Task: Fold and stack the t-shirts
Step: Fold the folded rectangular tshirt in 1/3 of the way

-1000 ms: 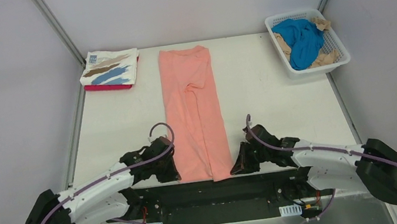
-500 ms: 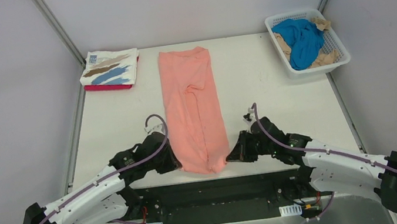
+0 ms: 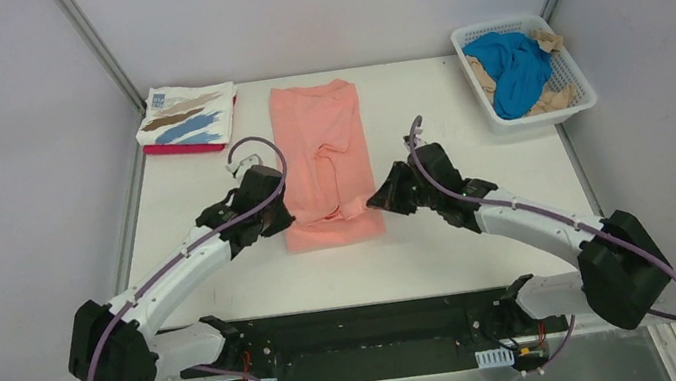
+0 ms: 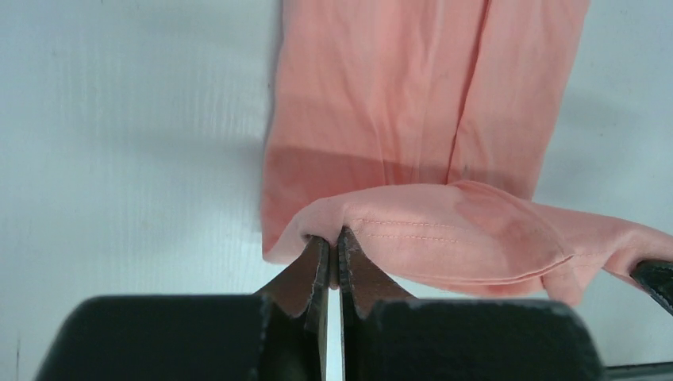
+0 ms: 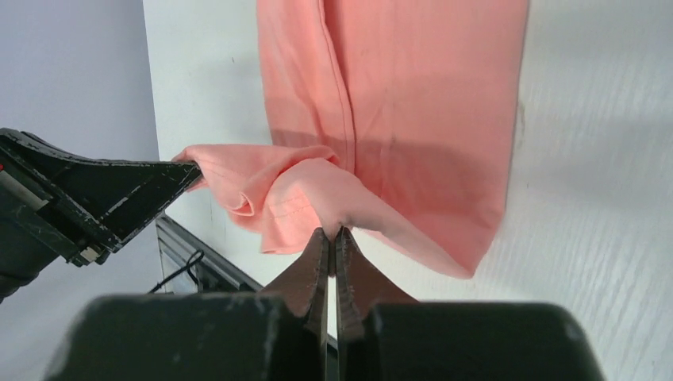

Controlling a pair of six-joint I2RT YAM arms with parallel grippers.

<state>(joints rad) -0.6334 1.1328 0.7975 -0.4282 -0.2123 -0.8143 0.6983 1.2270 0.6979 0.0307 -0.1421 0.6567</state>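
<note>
Peeking out from under the white brushstroke tee, the magenta tee shows only a thin edge. Both lie well beyond the left gripper, off to its outer side. Tan tee is mostly buried under the blue tee in the basket, far ahead & outward of the right gripper. From the top cam the fingertips blend into the dark wrist bodies and are hard to separate. In each wrist view the gripper's own black housing blocks the bottom of the frame, and the other gripper shows only as a dark piece cut off at the frame edge. Lower layer of cloth under the raised hem sits in shadow.

Arms: both stretched fwd over the table, forearms angled inward toward each other, wrists facing across the salmon-pink tee, one on each side of it.

Hands: both clamped tight, fingers pressed together w/ barely a slit btwn them. Left gripper pinches the hem corner on its side, right gripper pinches the opposite corner. The hem sags in a loose fold btwn the two, lifted off the layer below. Rest of the tee lies flat as a long narrow strip running straight ahead of the fingertips, w/ the pinched end doubled back over it
</note>
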